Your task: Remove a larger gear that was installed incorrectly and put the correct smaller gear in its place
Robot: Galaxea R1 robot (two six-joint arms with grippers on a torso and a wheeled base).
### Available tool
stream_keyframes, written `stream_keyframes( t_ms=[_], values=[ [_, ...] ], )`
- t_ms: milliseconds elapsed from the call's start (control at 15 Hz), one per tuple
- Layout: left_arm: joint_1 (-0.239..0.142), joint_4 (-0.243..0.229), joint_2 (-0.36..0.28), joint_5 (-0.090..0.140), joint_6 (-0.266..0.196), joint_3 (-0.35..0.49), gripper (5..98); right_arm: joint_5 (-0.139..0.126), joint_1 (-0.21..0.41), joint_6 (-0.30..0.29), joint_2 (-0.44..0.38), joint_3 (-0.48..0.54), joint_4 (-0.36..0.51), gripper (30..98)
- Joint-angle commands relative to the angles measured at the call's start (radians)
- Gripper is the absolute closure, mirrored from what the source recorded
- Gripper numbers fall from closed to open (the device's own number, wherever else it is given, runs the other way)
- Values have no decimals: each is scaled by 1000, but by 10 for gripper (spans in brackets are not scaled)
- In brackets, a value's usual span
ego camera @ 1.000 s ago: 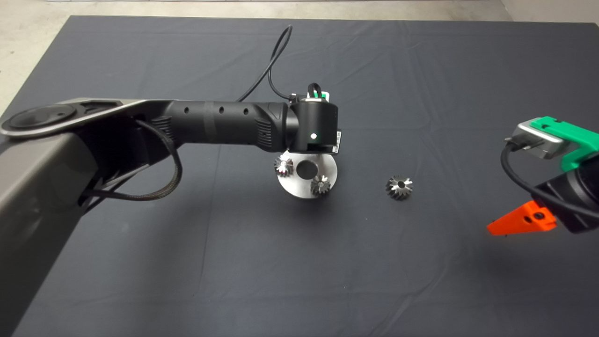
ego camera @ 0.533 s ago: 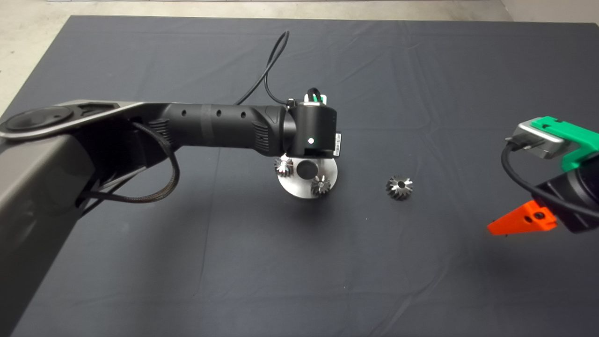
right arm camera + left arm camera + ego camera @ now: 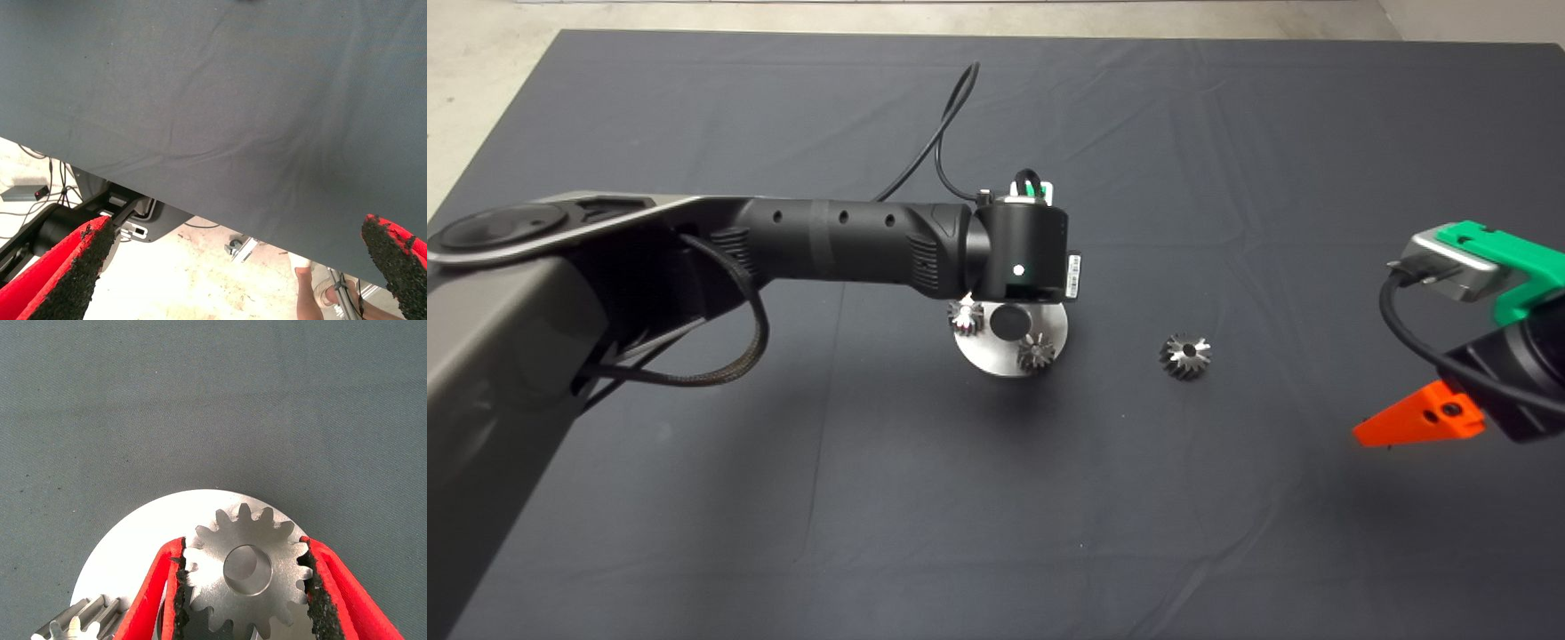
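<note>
My left gripper is shut on the smaller gear, silvery with a round centre hole, its pads against the teeth on both sides. It holds the gear over a round steel plate. In the head view the left wrist hides the gripper and this gear above the plate. The larger gear, dark grey and cone-shaped, lies on the mat to the right of the plate, apart from both grippers. My right gripper waits open at the right edge.
Two other small gears sit on the plate, one at its left rim and one at its front right; one also shows in the left wrist view. A person's foot shows on the floor beyond the mat edge.
The left wrist has shifted slightly toward the front over the plate, covering more of it. The gears, the plate and the right arm have not moved.
</note>
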Motion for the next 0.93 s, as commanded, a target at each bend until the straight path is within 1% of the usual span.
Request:
stream_keyframes(
  t_ms=[0, 67, 200, 533, 867],
  values=[
    [-28, 30, 10, 0, 1, 14, 683, 2, 20, 8, -5, 4, 34, 308],
    [-28, 32, 10, -6, 1, 9, 683, 2, 20, 8, -5, 4, 34, 308],
    [-30, 46, 10, -7, -2, 8, 683, 2, 20, 8, -5, 4, 34, 308],
    [-33, 46, 12, -12, -13, 8, 683, 2, 20, 8, -5, 4, 34, 308],
    [-31, 49, 15, -14, -7, 3, 683, 2, 20, 8, -5, 5, 34, 308]
  ],
)
